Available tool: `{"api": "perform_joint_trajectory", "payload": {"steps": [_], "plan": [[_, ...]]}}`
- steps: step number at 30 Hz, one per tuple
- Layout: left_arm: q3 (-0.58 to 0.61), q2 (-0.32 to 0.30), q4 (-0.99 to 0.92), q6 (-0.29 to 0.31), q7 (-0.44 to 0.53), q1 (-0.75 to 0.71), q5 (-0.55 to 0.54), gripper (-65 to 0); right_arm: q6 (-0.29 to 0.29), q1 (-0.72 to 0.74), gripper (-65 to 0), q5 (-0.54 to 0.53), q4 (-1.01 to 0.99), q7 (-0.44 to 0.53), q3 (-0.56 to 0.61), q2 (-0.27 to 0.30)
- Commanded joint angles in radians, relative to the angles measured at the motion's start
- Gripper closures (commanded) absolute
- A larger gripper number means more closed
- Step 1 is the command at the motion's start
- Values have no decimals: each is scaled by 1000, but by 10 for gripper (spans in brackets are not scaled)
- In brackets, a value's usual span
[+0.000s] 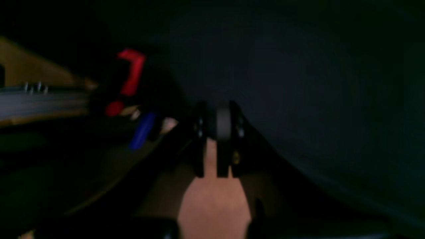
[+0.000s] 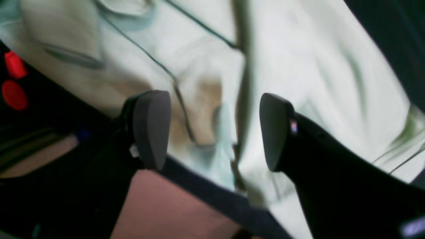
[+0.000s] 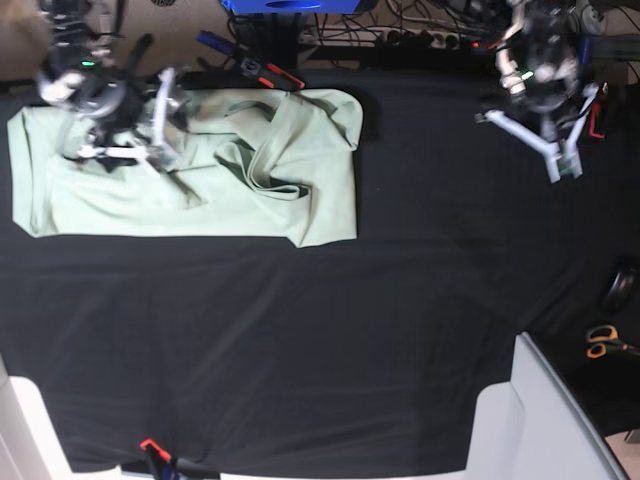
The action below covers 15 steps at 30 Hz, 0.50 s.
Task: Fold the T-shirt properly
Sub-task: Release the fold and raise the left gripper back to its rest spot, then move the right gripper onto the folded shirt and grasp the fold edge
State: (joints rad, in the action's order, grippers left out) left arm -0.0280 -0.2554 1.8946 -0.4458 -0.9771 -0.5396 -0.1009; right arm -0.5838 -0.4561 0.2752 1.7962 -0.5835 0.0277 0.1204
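Right gripper [image 2: 212, 131] jaws apart over T-shirt [image 3: 200, 190], 10 o'clock | left gripper [image 1: 217, 124] pinched together, empty, 2 o'clock above black tablecloth [image 3: 400, 300]

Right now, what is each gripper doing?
Left gripper: shut, empty, over the black cloth.
Right gripper: open, over the T-shirt, nothing held.

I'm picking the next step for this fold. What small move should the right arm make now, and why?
Probably lower the right gripper and close on the T-shirt: its jaws stand open just above the rumpled cloth near the neck, holding nothing. The left gripper is shut, apart over bare black table cloth.
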Motion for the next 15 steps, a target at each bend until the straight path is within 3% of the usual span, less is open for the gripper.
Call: {"api": "perform_joint_trajectory", "payload": {"steps": [1, 3, 8, 12, 15], "plan": [[-33, -8, 0, -3, 51, -20, -41, -52, 2, 12, -395, 48, 24, 18, 10, -21], [-85, -9, -34, 6, 119, -50, -142, -52, 2, 30, -395, 184, 26, 23, 24, -74], [-171, -5, -154, 135, 249, -72, -290, -52, 2, 55, -396, 477, 44, 124, 25, -206], [-180, 20, -175, 158, 268, -66, -293, -52, -2, 35, -398, 539, 77, 121, 137, -213], [-180, 21, -175, 158, 268, -66, -293, -52, -2, 26, -395, 534, 90, 52, 232, -213]]}}
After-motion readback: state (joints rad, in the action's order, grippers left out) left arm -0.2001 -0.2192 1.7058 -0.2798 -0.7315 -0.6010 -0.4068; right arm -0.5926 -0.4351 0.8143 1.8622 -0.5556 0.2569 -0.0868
